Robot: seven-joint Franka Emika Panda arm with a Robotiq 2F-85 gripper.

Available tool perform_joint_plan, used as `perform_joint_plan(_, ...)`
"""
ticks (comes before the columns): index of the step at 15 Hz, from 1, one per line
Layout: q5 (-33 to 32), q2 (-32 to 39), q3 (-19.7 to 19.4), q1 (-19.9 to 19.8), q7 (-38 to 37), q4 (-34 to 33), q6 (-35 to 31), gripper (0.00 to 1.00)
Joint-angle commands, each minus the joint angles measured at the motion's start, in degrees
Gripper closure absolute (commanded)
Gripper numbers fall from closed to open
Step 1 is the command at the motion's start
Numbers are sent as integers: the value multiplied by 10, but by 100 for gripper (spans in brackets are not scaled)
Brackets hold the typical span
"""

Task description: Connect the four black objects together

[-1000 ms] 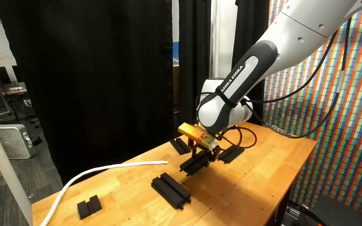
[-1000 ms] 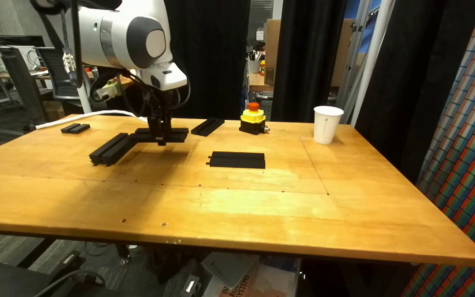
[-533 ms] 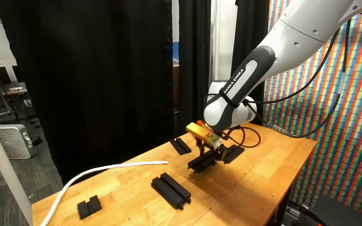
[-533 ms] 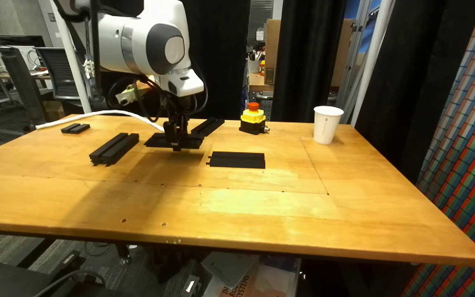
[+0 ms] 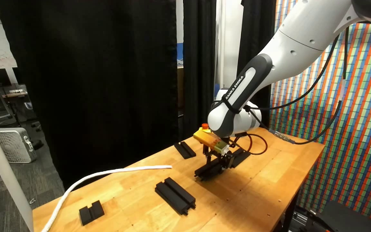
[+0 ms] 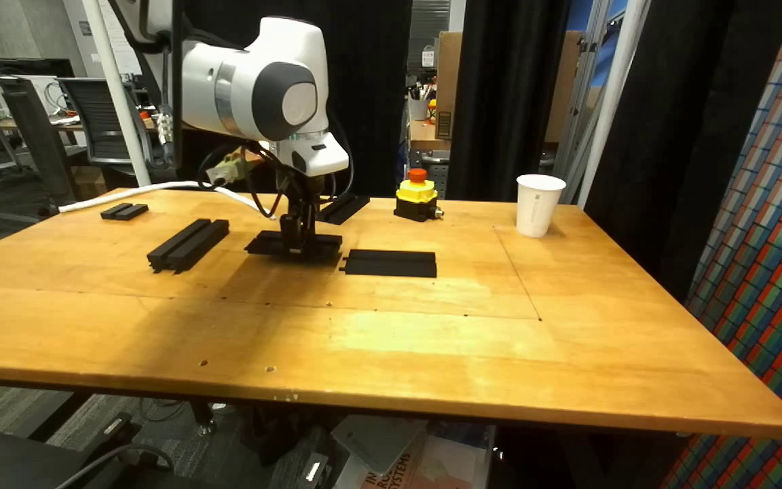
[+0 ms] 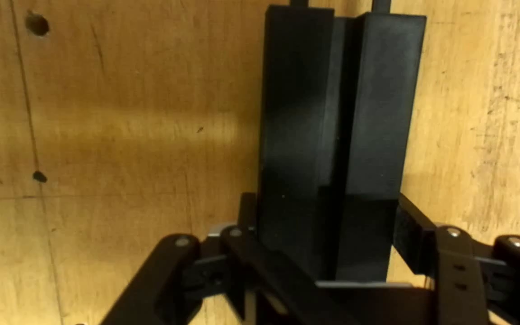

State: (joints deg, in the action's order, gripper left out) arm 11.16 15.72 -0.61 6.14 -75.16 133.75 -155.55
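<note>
My gripper [image 7: 327, 221] is shut across a grooved black bar [image 7: 305, 113], one finger against each long side. Two pins poke out of this bar's far end in the wrist view. The held bar lies level, close over the table; whether it touches the wood I cannot tell. Just beyond its right end in an exterior view rests another black bar [image 6: 391, 263], its pins facing the held one, slightly nearer the camera. A third bar [image 5: 175, 196] lies loose at an angle on the table. Toward the back edge is a further black bar [image 5: 185, 150], partly hidden by my gripper in an exterior view.
A small grooved black block [image 5: 91, 212] lies far off at one end of the table [image 6: 432, 339]. A white cord [image 5: 114, 173] runs along the back edge. An emergency stop button [image 6: 417, 195] and a white paper cup [image 6: 539, 206] stand behind the bars.
My gripper has carried the held bar away from the loose angled bar, toward the bar with its pins facing it, and has come down nearer the table. The other bars have not moved.
</note>
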Motion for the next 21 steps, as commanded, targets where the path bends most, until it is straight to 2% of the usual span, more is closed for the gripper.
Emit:
perform_joint_plan(1, 36, 15, 12, -20, 50, -22, 7, 53)
perform_joint_plan(10, 62, 17, 7, -40, 111, -25, 21, 53)
perform_joint_plan(21, 77, 8, 8, -33, 104, -22, 51, 53)
